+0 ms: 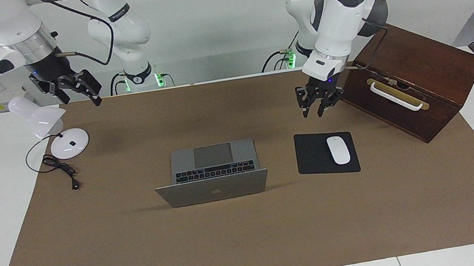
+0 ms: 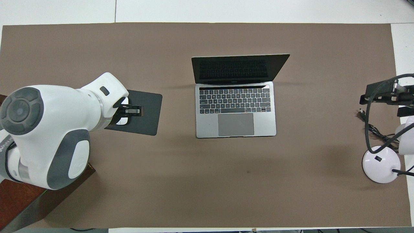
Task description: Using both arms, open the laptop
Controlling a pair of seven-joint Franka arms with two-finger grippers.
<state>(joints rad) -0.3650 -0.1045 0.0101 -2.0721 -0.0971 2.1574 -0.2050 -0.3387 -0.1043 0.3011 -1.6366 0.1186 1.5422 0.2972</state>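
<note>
The silver-grey laptop (image 1: 212, 157) sits open in the middle of the brown mat, its lid (image 1: 213, 189) upright with the apple logo facing away from the robots. In the overhead view the laptop (image 2: 235, 124) shows its dark screen, black keys and grey trackpad. My left gripper (image 1: 314, 114) hangs open and empty in the air over the black mouse pad's edge, apart from the laptop; it also shows in the overhead view (image 2: 134, 111). My right gripper (image 1: 78, 98) is open, raised high over the desk lamp, well away from the laptop.
A black mouse pad (image 1: 314, 154) with a white mouse (image 1: 338, 150) lies beside the laptop toward the left arm's end. A dark wooden box (image 1: 415, 80) with a white handle stands past it. A white desk lamp (image 1: 69, 143) and its cable lie at the right arm's end.
</note>
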